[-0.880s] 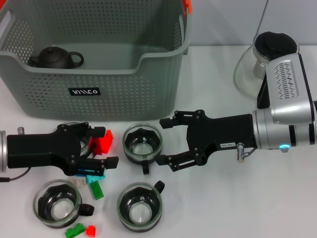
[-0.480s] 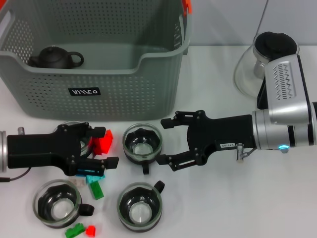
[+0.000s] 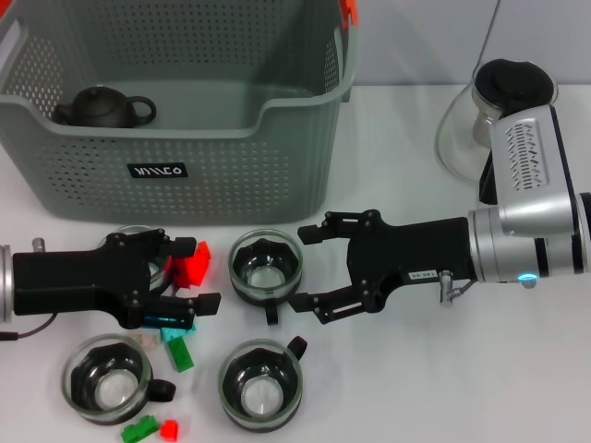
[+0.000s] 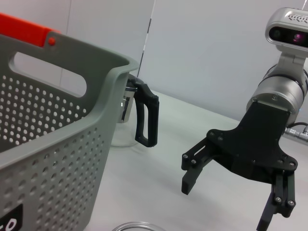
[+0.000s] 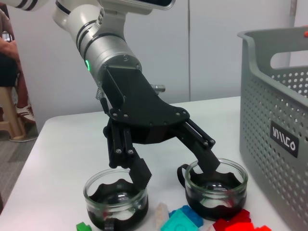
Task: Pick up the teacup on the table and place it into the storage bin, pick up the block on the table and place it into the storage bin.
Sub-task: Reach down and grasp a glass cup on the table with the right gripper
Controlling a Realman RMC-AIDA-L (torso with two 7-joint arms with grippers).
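Right gripper (image 3: 307,270): jaws spread wide, grasping nothing, at 3 o'clock of the middle teacup (image 3: 265,265), not touching.
Left gripper (image 3: 196,275): fingers apart over the red block (image 3: 191,267), at 9 o'clock of that teacup.
Storage bin (image 3: 185,148): at 12 o'clock, holding a dark teapot (image 3: 102,106).
Glass pitcher (image 3: 476,115): at 2 o'clock.

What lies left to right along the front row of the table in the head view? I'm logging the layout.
Glass teacup → green block → small red block → second glass teacup.
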